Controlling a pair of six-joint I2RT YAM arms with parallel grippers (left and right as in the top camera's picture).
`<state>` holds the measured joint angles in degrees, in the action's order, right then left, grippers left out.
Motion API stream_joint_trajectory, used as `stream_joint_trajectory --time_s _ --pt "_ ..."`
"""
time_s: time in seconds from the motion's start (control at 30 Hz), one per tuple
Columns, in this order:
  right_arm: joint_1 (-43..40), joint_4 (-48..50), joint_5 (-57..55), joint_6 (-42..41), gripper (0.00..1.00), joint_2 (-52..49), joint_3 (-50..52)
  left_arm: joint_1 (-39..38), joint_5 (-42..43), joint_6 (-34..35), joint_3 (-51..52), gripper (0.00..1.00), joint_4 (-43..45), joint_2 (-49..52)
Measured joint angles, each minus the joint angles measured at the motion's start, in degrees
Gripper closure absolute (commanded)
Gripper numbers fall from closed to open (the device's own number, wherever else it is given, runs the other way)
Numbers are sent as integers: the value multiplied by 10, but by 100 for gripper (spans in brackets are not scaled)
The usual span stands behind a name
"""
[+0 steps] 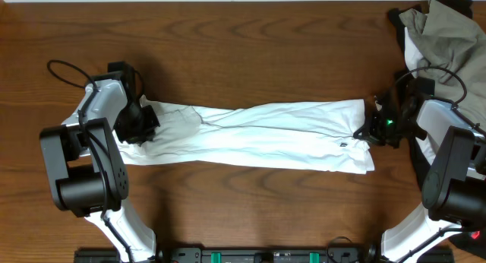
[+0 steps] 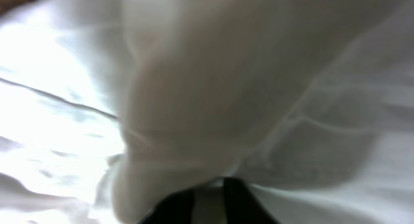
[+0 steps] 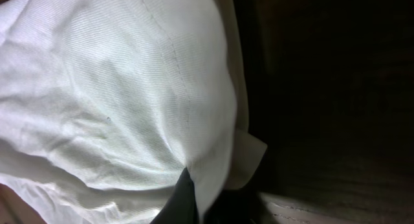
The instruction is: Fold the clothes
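One white T-shirt [image 1: 258, 137] lay stretched between two hands on the tabletop [image 1: 250, 50].
It made a long wrinkled band across the middle. The right hand [image 1: 377, 128] was pressed together on its right edge. The left hand [image 1: 140, 122] sat over its left end, buried in cloth, slightly open. One olive-grey garment [image 1: 444, 31] was heaped over one black garment [image 1: 396, 18] in the far right corner.
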<state>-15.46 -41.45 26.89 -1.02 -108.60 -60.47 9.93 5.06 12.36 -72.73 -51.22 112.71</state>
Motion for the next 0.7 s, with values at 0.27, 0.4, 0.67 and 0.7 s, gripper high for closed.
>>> stream_joint_trajectory --time_s 0.27,0.4,0.67,0.7 --pt "-6 -50 -55 -3 99 0 -35 4 35 -15 -14 36 -10 -97" --pt "-11 -96 -102 -9 99 1 -97 4 30 -17 -31 36 -11 -176" --pt "2 -210 -140 -13 99 31 -213 4 24 -17 -35 36 -24 -199" --pt "8 -215 -141 -14 99 32 -213 4 24 -17 -35 36 -24 -199"
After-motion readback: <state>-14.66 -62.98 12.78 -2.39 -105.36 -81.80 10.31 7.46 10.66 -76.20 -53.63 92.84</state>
